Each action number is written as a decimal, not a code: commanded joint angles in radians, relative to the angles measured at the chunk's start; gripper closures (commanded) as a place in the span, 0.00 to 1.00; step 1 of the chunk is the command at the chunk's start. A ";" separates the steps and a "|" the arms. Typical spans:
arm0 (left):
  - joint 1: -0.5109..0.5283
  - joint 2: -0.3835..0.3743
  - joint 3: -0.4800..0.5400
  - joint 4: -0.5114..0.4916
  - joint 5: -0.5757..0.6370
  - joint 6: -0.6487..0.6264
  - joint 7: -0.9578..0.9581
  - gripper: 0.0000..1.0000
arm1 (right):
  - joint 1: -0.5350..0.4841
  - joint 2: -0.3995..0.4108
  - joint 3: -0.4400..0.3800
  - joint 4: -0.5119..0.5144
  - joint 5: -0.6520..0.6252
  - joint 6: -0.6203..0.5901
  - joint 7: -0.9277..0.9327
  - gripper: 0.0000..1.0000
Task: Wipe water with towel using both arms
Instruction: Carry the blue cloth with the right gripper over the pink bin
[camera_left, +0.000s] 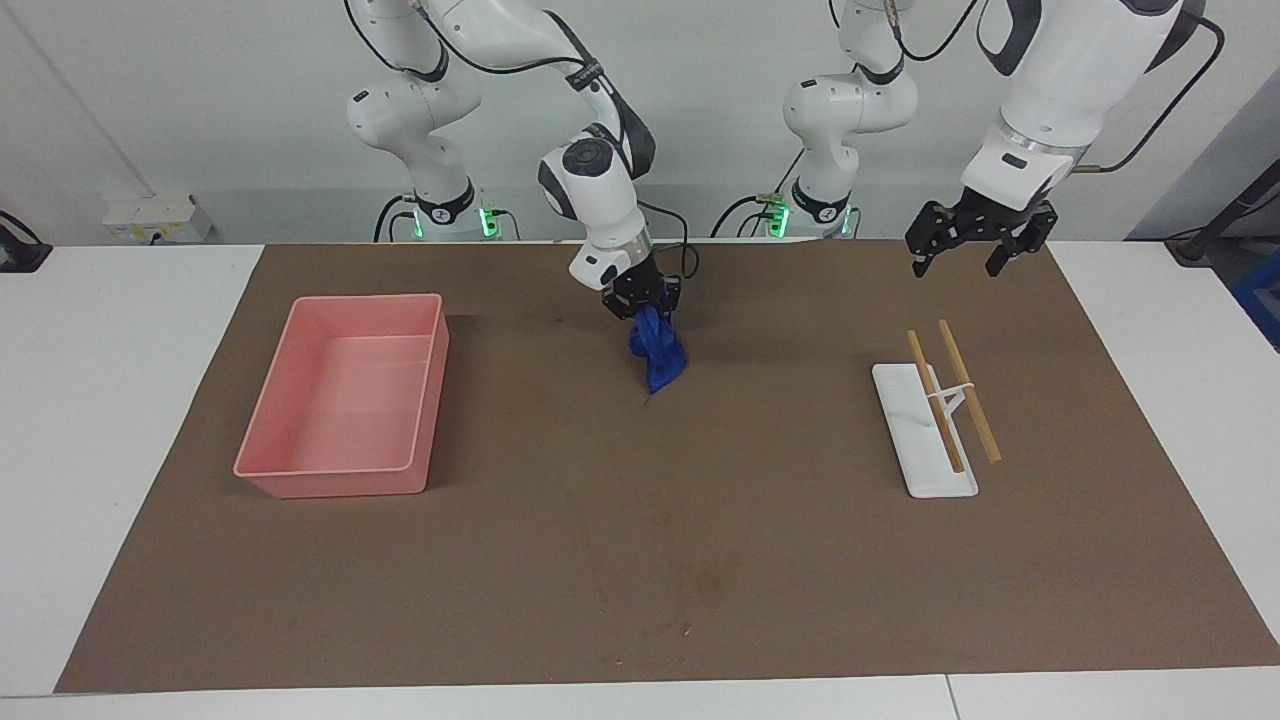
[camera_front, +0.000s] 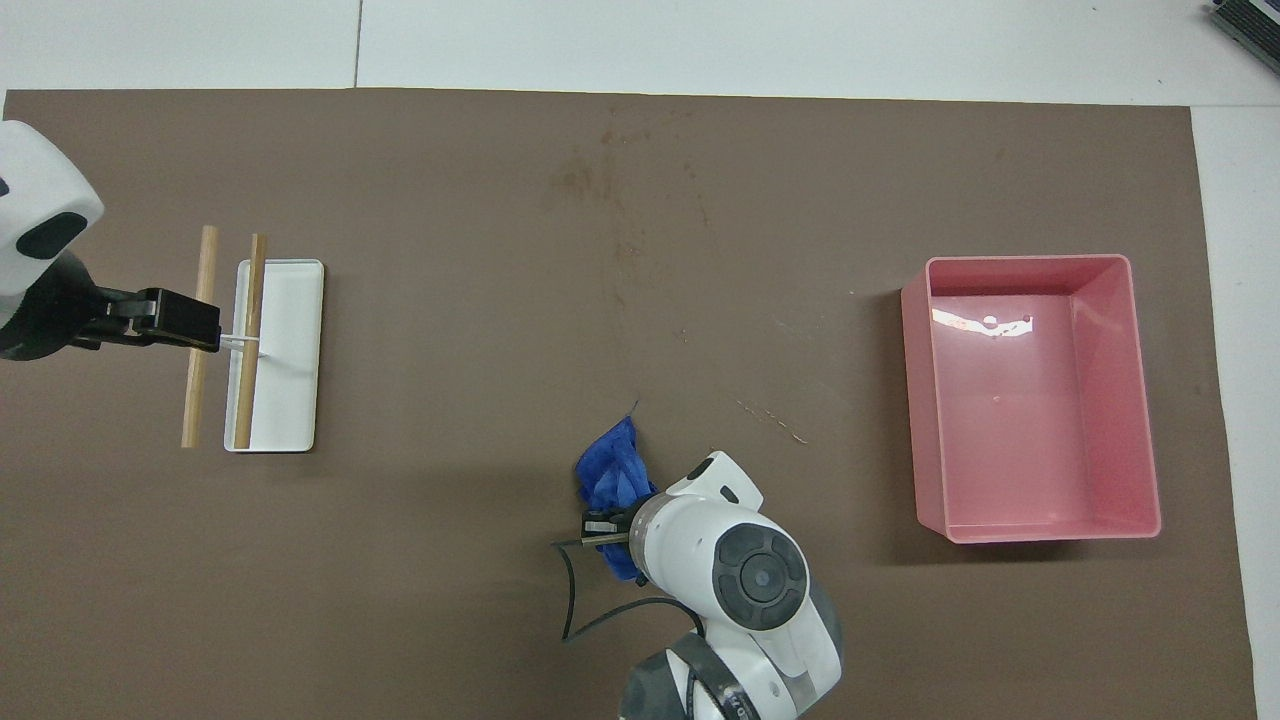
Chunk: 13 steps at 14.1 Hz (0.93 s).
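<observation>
- Facing view gives me the clearest read: my right gripper (camera_left: 642, 303) has its fingers clamped on the top of the towel (camera_left: 658, 357), over the middle of the brown mat (camera_left: 640, 560) on the worktop (camera_left: 120, 420).
- I see the towel hanging down from those fingers as a bunched deep-blue bundle; its lower tip is at the mat or just above it, and I cannot tell whether it touches.
- From overhead, the right arm's white wrist covers most of the grip; the blue towel (camera_front: 612, 472) shows on both sides of it, more on the side away from the robots.
- My left gripper (camera_left: 968, 245) is up in the air with its fingers spread apart and nothing between them, over the mat's edge at the left arm's end of the worktop.
- In the overhead view the left gripper (camera_front: 165, 320) lies across the wooden sticks, but the facing view shows it well above them, not touching.
- I see two wooden sticks (camera_left: 950, 390) lying side by side along a small white tray (camera_left: 915, 440); a thin white tie joins them.
- At the right arm's end of the worktop sits the pink tray (camera_left: 345, 480), well apart from the towel. Its floor shows a glossy glare in the overhead view (camera_front: 1135, 400).
- I see faint dark stains and specks on the mat (camera_front: 600, 180), farther from the robots than the towel.
</observation>
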 joint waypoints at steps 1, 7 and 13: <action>-0.062 0.023 0.065 0.060 0.007 -0.065 0.046 0.00 | -0.078 -0.001 0.009 -0.016 -0.013 0.019 -0.111 1.00; -0.018 0.013 0.034 0.037 -0.029 -0.058 0.059 0.00 | -0.281 0.024 0.009 -0.013 -0.014 0.016 -0.316 1.00; -0.018 0.006 0.034 0.026 -0.029 -0.056 0.050 0.00 | -0.457 0.078 0.008 0.053 -0.013 0.024 -0.447 1.00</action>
